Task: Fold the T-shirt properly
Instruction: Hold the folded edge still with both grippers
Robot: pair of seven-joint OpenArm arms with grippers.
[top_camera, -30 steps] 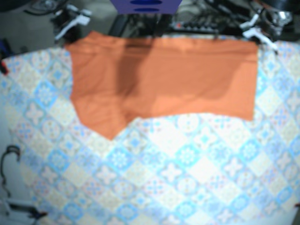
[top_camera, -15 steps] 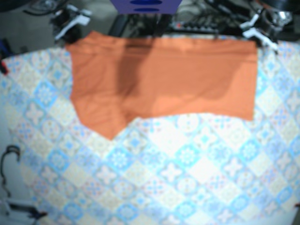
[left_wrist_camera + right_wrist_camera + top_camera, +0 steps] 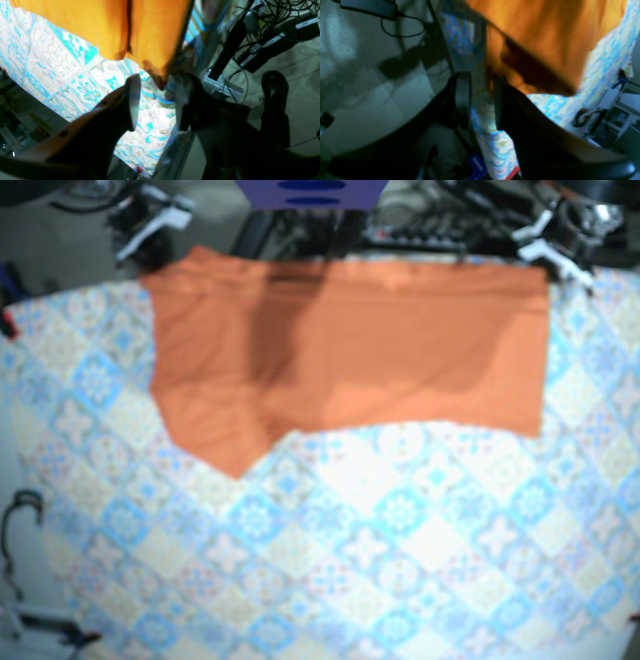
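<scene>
**Orange T-shirt flat at the far edge, both sets of fingers apart at its corners**

The orange cotton T-shirt (image 3: 340,350) lies folded into a wide band along the far side of the table (image 3: 400,560), which is covered by a blue, white and yellow tile-patterned cloth. In the base view, one lower corner of the shirt juts toward the near side as a point, while the rest of the near edge runs roughly straight. A darker shadow crosses the shirt's middle.

The left arm's fingers (image 3: 132,100) are apart, with a wide gap between them. In the left wrist view, a corner of the T-shirt (image 3: 150,37) points down into that gap; nothing is clamped, and contact with either finger cannot be told. From above, this arm (image 3: 548,242) sits just off the shirt's far corner.

The right arm's fingers (image 3: 463,95) are also apart, with patterned cloth showing through the gap. The shirt's edge (image 3: 545,50) lies just beyond and to one side of them. From above, that arm (image 3: 150,220) is near the opposite far corner.

Black cables (image 3: 270,30) lie on the floor beyond the table.
</scene>
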